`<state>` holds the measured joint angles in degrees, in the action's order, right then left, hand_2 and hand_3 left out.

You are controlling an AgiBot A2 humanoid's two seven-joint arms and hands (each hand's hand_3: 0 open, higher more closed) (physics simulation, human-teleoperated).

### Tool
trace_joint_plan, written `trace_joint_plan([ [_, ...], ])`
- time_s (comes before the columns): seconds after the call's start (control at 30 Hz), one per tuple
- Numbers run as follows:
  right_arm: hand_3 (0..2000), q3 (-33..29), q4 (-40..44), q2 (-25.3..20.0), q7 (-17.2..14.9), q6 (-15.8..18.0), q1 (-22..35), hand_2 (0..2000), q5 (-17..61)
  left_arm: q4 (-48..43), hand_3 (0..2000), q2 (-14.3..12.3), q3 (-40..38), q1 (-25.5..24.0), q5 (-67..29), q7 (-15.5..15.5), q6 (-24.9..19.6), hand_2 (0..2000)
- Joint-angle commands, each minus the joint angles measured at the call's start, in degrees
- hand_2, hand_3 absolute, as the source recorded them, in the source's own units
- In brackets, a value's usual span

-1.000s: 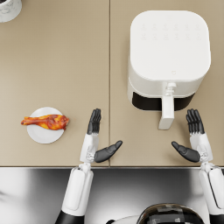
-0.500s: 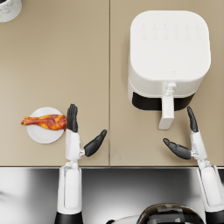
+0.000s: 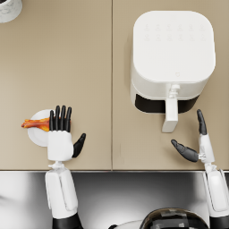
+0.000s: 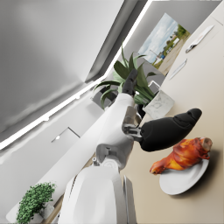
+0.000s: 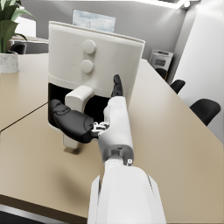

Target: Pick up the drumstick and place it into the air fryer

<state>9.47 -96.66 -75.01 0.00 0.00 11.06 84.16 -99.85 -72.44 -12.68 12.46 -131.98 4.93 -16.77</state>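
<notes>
The drumstick (image 3: 36,124) lies across a small white plate (image 3: 36,135) at the table's left, and the left hand (image 3: 61,134) hovers over it with fingers spread, holding nothing, apparently lining up a grasp. To the right, the air fryer (image 3: 172,62) stands with its handle toward the robot, and the right hand (image 3: 197,145) waits beside it, spread and empty, probably ready for the drawer.

Colours on the beige desk (image 3: 89,67)

The drumstick (image 3: 35,124) is glossy orange-red on a plain white plate (image 3: 36,136); the air fryer (image 3: 172,58) at 2 o'clock is white with a black drawer gap. Both hands, left (image 3: 60,134) and right (image 3: 197,143), have black fingers and white backs.
</notes>
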Motion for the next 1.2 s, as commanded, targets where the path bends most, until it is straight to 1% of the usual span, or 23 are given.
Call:
trace_joint_plan([
  [0.03, 0, -0.7, 0.4, -0.2, 0.0, 0.0, 0.1, 0, 0.0, 1.0, 0, 0.8, -2.5, 2.5, -2.6, 1.2, -3.0, 0],
  [0.1, 0, -0.9, 0.4, -0.4, 0.0, 0.0, 0.1, 0, 0.0, 2.5, 0, 1.1, -3.4, 3.5, -7.8, 2.6, -6.8, 0],
  [0.2, 0, -0.5, 1.2, -0.7, 0.0, 0.0, 0.1, 0, 0.0, 3.7, 0, 1.5, -4.1, 4.9, -15.6, 3.9, -9.3, 0],
  [0.33, 0, -0.9, 1.5, -1.2, 0.0, 0.0, 0.2, 0, 0.0, 6.1, 0, 1.8, -3.1, 6.2, -26.1, 4.5, -10.3, 0],
  [0.43, 0, -1.1, 1.9, -1.6, 0.0, 0.0, 0.4, 0, 0.0, 9.9, 0, 1.9, -1.6, 7.5, -33.9, 4.7, -10.5, 0],
  [0.5, 0, -1.3, 1.9, -1.8, 0.0, 0.0, 0.3, 0, 0.0, 12.2, 0, 1.9, -1.4, 8.1, -37.1, 4.7, -10.6, 0],
  [0.7, 0, -1.4, 2.8, -2.7, 0.0, 0.0, 1.3, 0, 0.0, 19.3, 0, 2.1, -0.8, 10.8, -40.1, 4.8, -10.7, 0],
  [0.93, 0, -1.6, 3.2, -3.5, 0.0, 0.0, 1.7, 0, 0.0, 24.9, 0, 1.7, 0.4, 11.3, -40.5, 4.7, -10.4, 0],
  [1.1, 0, -1.9, 3.7, -3.9, 0.0, 0.0, 1.8, 0, 0.0, 29.4, 0, 1.7, 0.5, 12.7, -40.6, 6.1, -7.3, 0],
  [1.2, 0, -1.6, 3.8, -4.3, 0.0, 0.0, 2.1, 0, 0.0, 33.3, 0, 1.8, 0.8, 14.4, -40.6, 6.6, -5.1, 0],
])
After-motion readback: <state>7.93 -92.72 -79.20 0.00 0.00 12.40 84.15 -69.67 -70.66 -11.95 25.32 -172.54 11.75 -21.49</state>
